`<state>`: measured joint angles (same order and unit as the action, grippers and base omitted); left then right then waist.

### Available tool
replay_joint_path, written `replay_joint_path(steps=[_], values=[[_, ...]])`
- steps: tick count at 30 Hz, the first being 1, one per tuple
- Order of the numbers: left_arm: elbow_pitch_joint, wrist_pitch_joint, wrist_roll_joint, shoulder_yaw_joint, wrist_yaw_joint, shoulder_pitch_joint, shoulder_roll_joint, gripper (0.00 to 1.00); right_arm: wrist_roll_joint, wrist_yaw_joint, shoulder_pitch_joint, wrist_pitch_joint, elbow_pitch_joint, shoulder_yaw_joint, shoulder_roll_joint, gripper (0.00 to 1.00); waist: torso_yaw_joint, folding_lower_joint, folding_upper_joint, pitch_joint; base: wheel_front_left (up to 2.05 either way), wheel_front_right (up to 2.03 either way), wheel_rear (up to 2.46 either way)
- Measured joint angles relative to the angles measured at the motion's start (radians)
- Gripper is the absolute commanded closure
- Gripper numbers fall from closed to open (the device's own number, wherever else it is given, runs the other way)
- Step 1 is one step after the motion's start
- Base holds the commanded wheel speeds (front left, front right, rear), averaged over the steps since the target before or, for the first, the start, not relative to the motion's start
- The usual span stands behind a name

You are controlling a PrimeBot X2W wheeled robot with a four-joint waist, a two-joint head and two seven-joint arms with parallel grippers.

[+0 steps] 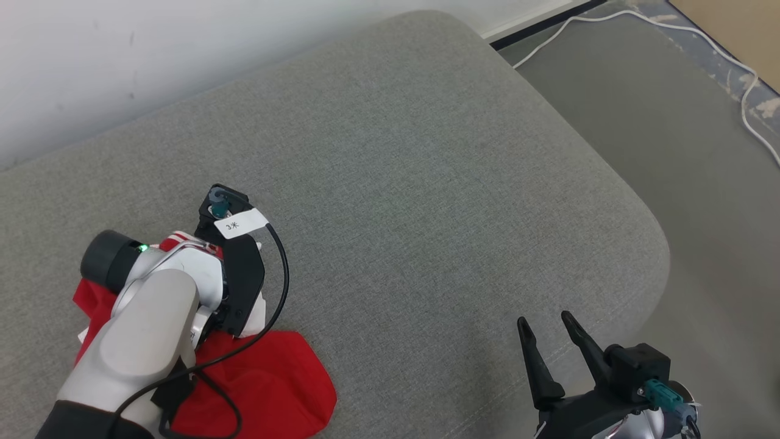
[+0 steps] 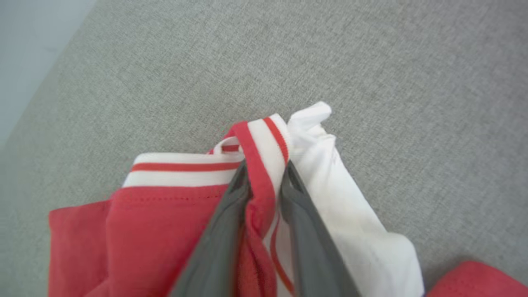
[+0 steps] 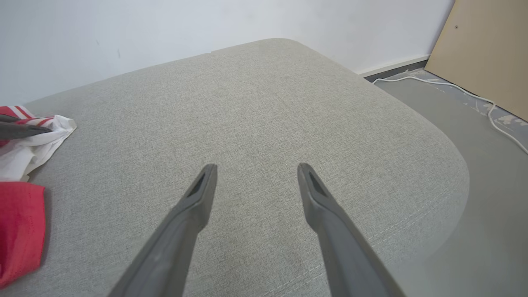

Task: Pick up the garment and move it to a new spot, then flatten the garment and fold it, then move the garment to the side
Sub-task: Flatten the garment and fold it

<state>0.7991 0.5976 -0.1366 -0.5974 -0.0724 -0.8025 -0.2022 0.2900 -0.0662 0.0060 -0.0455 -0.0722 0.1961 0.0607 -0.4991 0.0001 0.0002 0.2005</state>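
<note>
Garment (image 1: 274, 384): red, with a white part and red-striped white trim, bunched on grey cushion (image 1: 426, 183) directly beneath left gripper (image 2: 266, 167). Fingers drawn close, clamped on a fold of the striped trim; white part just beside one finger. Right gripper (image 3: 255, 169): fingers spread wide, nothing held, over bare cushion, garment well apart to its left. White cable (image 1: 746, 116) on floor past cushion edge, to right of right gripper. Wooden panel (image 3: 486, 49) farther right, by wall.
</note>
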Motion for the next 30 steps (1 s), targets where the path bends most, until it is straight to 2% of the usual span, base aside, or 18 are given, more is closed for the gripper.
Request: replay_joint_path(steps=[4,7,12,15,25,28,30], values=[[0.013,-0.038,-0.013,0.003,-0.011,-0.001,0.018,1.0,0.0,-0.001,-0.002,-0.005,-0.023,0.008,0.0,0.0,0.002,-0.0001,0.0,-0.015,0.0,0.0,0.0],[0.011,-0.086,-0.03,0.009,-0.019,-0.011,0.058,1.0,0.0,-0.004,-0.002,-0.007,-0.029,0.009,-0.001,0.0,0.002,-0.0001,0.0,-0.028,0.0,0.0,0.0],[-0.041,-0.211,-0.071,0.013,-0.043,-0.086,0.129,1.0,0.0,-0.004,-0.007,-0.008,-0.052,0.024,-0.001,0.0,-0.001,-0.0001,0.0,-0.052,0.0,0.0,0.0],[-0.077,-0.299,-0.093,0.018,-0.048,-0.13,0.153,1.0,0.0,-0.003,-0.017,-0.008,-0.056,0.035,-0.002,0.0,-0.011,-0.0001,-0.0001,-0.065,0.0,0.0,0.0],[-0.103,-0.538,-0.161,0.019,-0.052,-0.281,0.174,1.0,0.0,0.0,0.01,-0.018,-0.076,0.034,0.0,0.0,-0.048,-0.0002,-0.0001,-0.116,0.0,0.0,0.0],[-0.106,-0.598,-0.203,0.021,-0.052,-0.326,0.175,1.0,0.0,0.0,0.022,-0.026,-0.076,0.034,0.0,0.0,-0.056,-0.0002,-0.0001,-0.124,0.0,0.0,0.0],[-0.138,-0.658,-0.281,-0.031,-0.05,-0.349,0.171,1.0,0.0,-0.001,0.023,-0.027,-0.077,0.042,-0.001,0.0,-0.063,-0.0002,-0.0001,-0.126,0.0,0.0,0.0]])
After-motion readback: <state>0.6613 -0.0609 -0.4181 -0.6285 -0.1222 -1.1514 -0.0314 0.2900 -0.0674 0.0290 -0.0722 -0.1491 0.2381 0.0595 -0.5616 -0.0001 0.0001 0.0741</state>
